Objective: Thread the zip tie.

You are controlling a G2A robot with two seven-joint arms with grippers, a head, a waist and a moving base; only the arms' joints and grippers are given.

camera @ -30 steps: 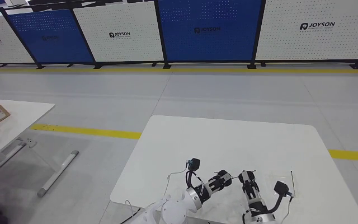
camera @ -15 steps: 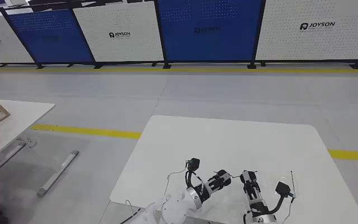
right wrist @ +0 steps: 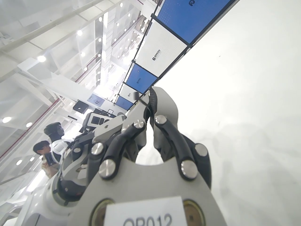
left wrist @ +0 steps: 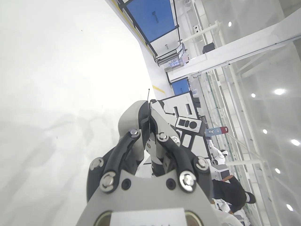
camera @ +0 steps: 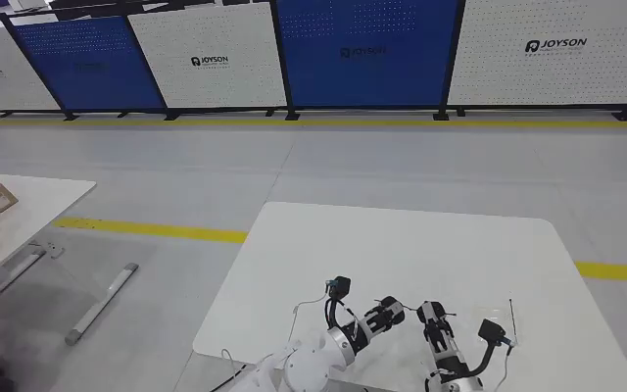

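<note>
Jaws of the left gripper (left wrist: 149, 105) are pressed fully together on the zip tie (left wrist: 148, 92), whose thin black strap runs up the seam between the pads and pokes out a little past the fingertips. The right gripper (right wrist: 147, 106) is likewise closed tight, pinching the tie just behind its small square head, which sticks out beyond the tips. From above, the two grippers sit just beside each other, tips nearly meeting, low over the near edge of the white table (camera: 392, 245), the left one to the left. Whether the strap's tip has entered the head cannot be made out. Beyond the table's far edge lies grey floor with a yellow line (camera: 147, 230), then a row of blue and white panels (camera: 367, 54). Another table (camera: 39, 201) stands at the far left.
</note>
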